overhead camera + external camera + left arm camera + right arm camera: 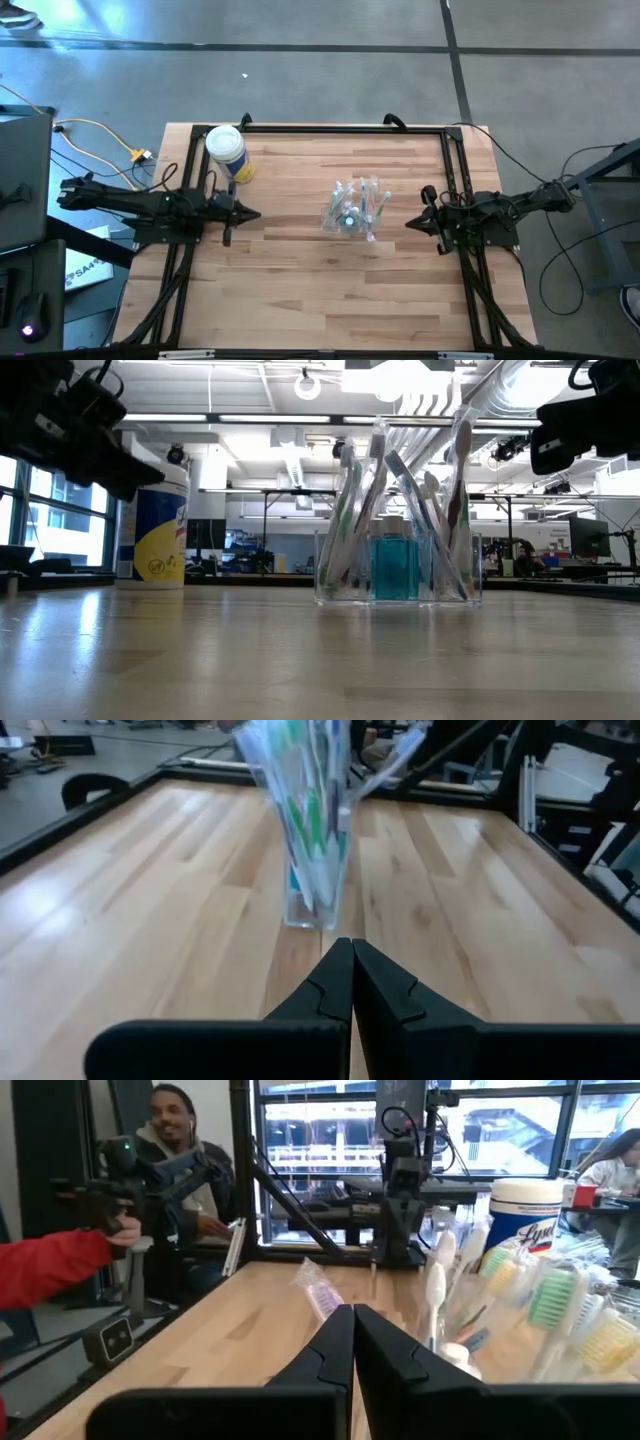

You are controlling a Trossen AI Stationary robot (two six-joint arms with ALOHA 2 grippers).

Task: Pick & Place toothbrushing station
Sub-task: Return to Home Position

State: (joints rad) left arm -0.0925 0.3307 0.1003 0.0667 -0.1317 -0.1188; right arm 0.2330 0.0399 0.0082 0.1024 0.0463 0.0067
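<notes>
The left gripper (257, 213) and right gripper (409, 224) are held closed and empty, flanking the toothbrushing station (352, 208). "Ly…" is read on the far-left tub (527, 1205).

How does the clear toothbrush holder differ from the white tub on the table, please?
The clear toothbrush holder is boxy and see-through; the white tub is cylindrical and opaque, with a yellow label. The holder is open-topped, packed with toothbrushes and a blue bottle; the tub's contents are hidden. Both stand upright on the wooden table.

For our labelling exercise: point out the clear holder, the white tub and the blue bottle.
Holder (323, 592), low view, lower left wall.
Tub (158, 545), low view, yellow label.
Bottle (393, 568), low view, blue body.
</notes>
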